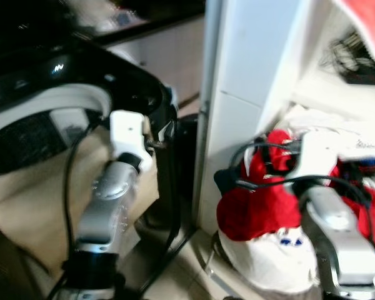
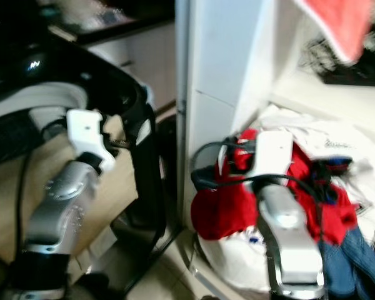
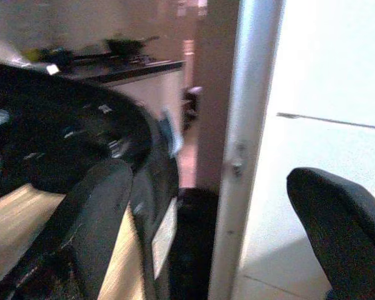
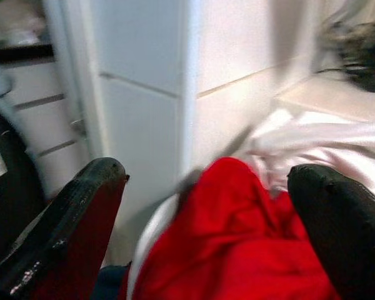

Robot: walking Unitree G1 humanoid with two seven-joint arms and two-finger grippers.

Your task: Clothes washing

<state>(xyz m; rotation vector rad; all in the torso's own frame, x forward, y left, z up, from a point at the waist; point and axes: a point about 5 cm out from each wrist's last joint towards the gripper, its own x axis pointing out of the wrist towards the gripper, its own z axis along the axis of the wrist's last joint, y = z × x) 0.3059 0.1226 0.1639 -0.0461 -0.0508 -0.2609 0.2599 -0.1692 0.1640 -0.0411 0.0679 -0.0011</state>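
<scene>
Laundry heap beside the white wall corner

The right tool [image 4: 203, 187] hangs spread wide, empty, over the crumpled red garment [image 1: 259, 209] in the round white basket [image 1: 269, 259]; the left tool [image 3: 206, 206] gapes empty near the black washing machine [image 1: 62, 87].

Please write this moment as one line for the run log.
left gripper: open, near black washer | right gripper: open, over red garment | laundry basket: full, white

The red garment [image 1: 259, 209] at lower right looks like soft matt cloth, heaped in a smooth white plastic basket [image 1: 269, 262]. The black washing machine [image 1: 81, 75] at upper left shines glossy, and the arms' casings look like brushed silver metal.
</scene>
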